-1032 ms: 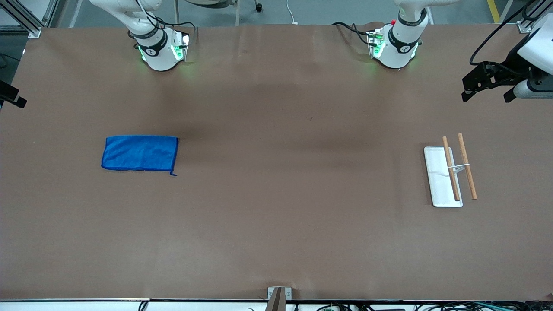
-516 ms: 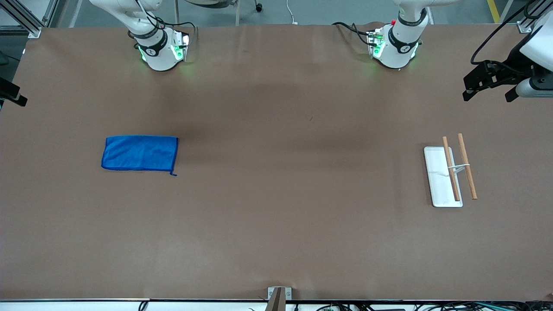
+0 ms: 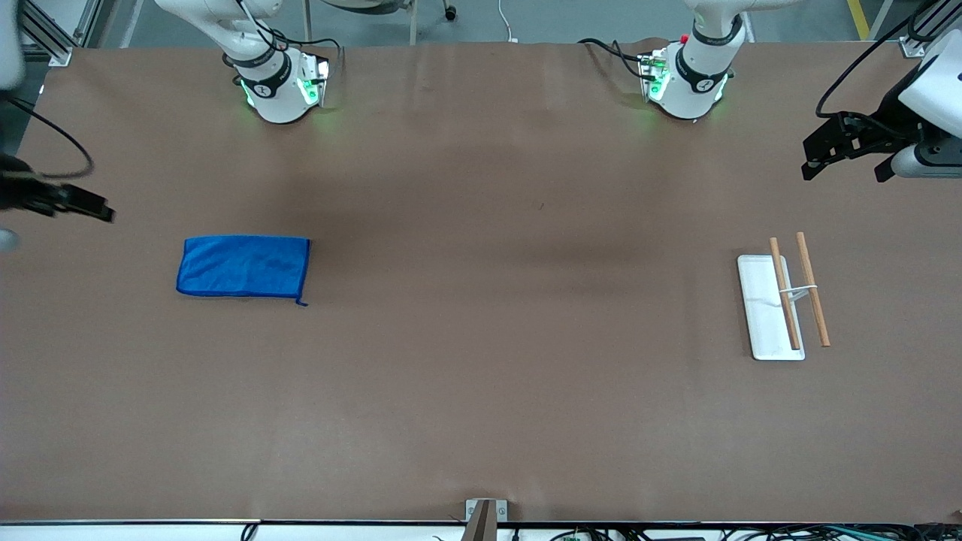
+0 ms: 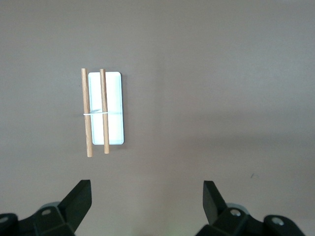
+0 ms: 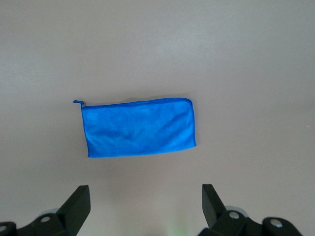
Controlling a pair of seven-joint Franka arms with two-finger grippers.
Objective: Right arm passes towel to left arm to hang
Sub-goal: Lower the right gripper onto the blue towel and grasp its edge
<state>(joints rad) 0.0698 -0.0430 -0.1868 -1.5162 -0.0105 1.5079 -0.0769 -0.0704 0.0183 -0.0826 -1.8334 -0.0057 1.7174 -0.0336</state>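
Two grippers up, nothing held. Towel (image 3: 243,267) lies flat on the bench (image 3: 481,376) toward the right arm's end, tag corner nearer the front camera. Right gripper (image 5: 145,204) hovers high, fingers spread, towel in its wrist view. Left gripper (image 4: 146,201) waits over its end, fingers spread, above the rack (image 3: 782,304). Step: approach to pick. Next: descend and pinch a hem.

Towel (image 3: 243,267): soft blue cloth, matt, fine nap, stitched darker hem. Surface (image 3: 481,391): brown, matt, paper-like sheet with faint creases. Two rods (image 3: 799,291): bare wood, light brown, smooth. Base plate (image 3: 760,315) under them: white, smooth, slight sheen. Left tool (image 4: 146,196) and right tool (image 5: 145,197): black, matt, plastic-looking fingers.
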